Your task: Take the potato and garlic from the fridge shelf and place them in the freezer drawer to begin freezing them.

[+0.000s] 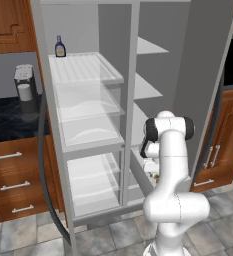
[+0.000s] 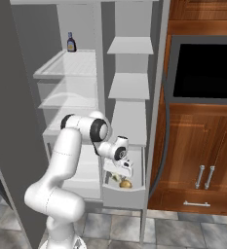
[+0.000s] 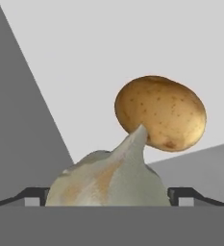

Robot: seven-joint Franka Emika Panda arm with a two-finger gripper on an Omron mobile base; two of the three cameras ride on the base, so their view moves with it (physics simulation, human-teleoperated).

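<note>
In the right base view the white arm bends down from its elbow, and the pincer (image 2: pixel 126 170) hangs just over the open freezer drawer (image 2: pixel 137 187), at about 5 o'clock from the elbow joint. Inside this grey drawer the potato (image 2: pixel 125 184) lies on the bottom, and the pale garlic (image 2: pixel 116 178) is just beside it, at about 10 o'clock from the potato.

In the hand view the garlic (image 3: pixel 108 180) sits low in the middle, between the two dark fingertips (image 3: pixel 183 194), its pointed tip directed to 1 o'clock. The fingertips stand apart at both sides of the bulb, near its sides. Whether they press on the garlic or only stand around it, I cannot tell. The potato (image 3: pixel 160 113) is beyond the garlic at 1 o'clock, and the tip of the garlic overlaps its lower edge in this view. Behind both are the plain grey walls of the drawer.

In the left base view the fridge shelf (image 1: pixel 85 67) is high at 11 o'clock from the arm. A sauce bottle (image 1: pixel 60 47) with a dark cap stands upright at its back left corner. On the dark counter (image 1: pixel 8 117) at 9 o'clock stands a coffee machine (image 1: pixel 24 82).
</note>
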